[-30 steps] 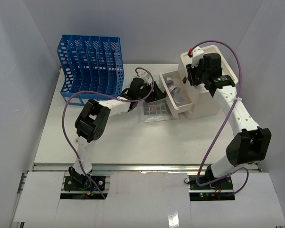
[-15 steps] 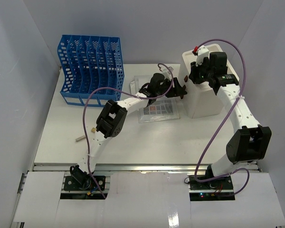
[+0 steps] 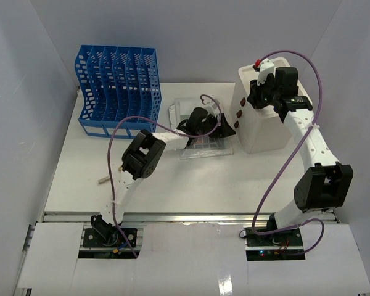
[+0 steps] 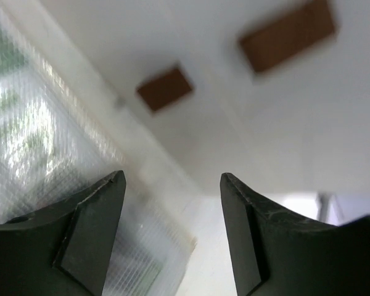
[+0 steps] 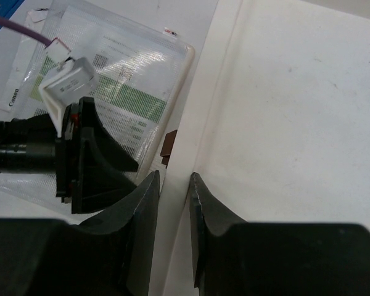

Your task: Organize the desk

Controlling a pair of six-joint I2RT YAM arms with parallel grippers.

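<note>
White desk (image 3: 172, 179) carries blue file rack (image 3: 117, 89), cream drawer cabinet (image 3: 262, 123), clear document sleeve (image 3: 203, 145)
</note>
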